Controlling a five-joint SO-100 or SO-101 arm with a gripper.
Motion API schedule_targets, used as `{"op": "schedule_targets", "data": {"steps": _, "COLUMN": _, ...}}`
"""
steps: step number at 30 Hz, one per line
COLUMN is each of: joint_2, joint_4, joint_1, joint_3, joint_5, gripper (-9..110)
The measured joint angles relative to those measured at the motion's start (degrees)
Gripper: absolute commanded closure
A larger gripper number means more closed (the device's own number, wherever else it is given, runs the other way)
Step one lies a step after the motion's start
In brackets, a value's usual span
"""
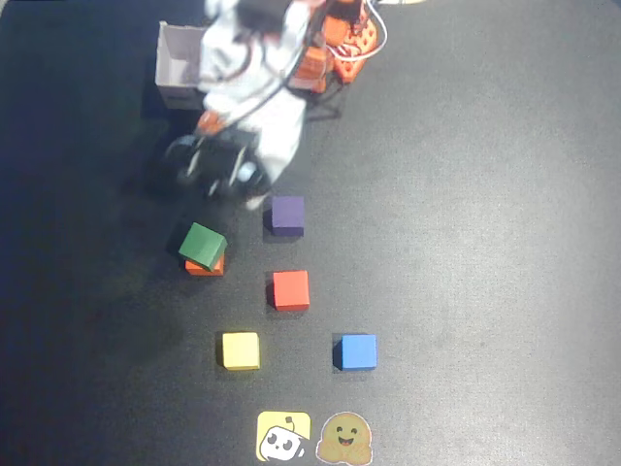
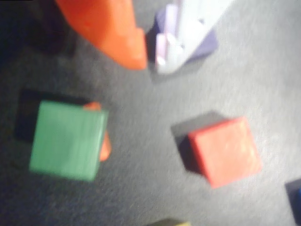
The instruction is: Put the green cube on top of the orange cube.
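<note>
Your claw (image 2: 149, 63) comes in from the top of the wrist view, an orange finger (image 2: 110, 28) on the left and a pale grey-white finger (image 2: 181, 35) on the right. Their tips sit close together with only a thin dark gap between them, and nothing is held there; the claw is empty and nearly closed. It hangs above the dark mat (image 2: 141, 188), clear of every cube.

Just behind the pale finger in the wrist view you see the purple cube (image 2: 207, 44), partly hidden by it. In the overhead view the arm (image 1: 254, 92) reaches down from the top, and the purple cube (image 1: 286, 216) lies just to the right of its end.

Look to the lower left of the claw: the green cube (image 2: 68, 140) rests on top of the orange cube (image 2: 104, 143), turned a little so that only an orange corner and edge peek out on its right side. The overhead view agrees, with the green cube (image 1: 203, 244) stacked slightly askew on the orange cube (image 1: 208, 266).

Further out, you have the red cube (image 1: 290, 289) in the middle, the yellow cube (image 1: 240, 350) and blue cube (image 1: 357, 351) below it, and two stickers (image 1: 313, 437) at the bottom edge. A grey box (image 1: 179, 66) stands beside the arm's base.
</note>
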Motion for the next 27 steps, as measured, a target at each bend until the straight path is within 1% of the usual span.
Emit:
{"op": "schedule_targets", "data": {"steps": 7, "joint_2": 21.3, "joint_4": 2.0, "joint_1": -6.4, "joint_3": 13.0, "joint_5": -1.4, "gripper": 101}}
{"op": "schedule_targets", "data": {"steps": 11, "joint_2": 30.9, "joint_4": 4.2, "joint_1": -8.6, "joint_3": 17.7, "joint_5": -1.3, "gripper": 101}}
{"op": "schedule_targets", "data": {"steps": 18, "joint_2": 33.0, "joint_4": 4.0, "joint_1": -10.5, "joint_3": 20.7, "joint_5": -4.2, "gripper": 101}}
{"op": "schedule_targets", "data": {"steps": 24, "joint_2": 32.9, "joint_4": -1.1, "joint_1": -12.9, "joint_3": 26.8, "joint_5": -5.3, "gripper": 101}}
{"op": "schedule_targets", "data": {"steps": 27, "joint_2": 32.9, "joint_4": -1.8, "joint_1": -13.4, "joint_3": 27.0, "joint_5": -5.4, "gripper": 101}}
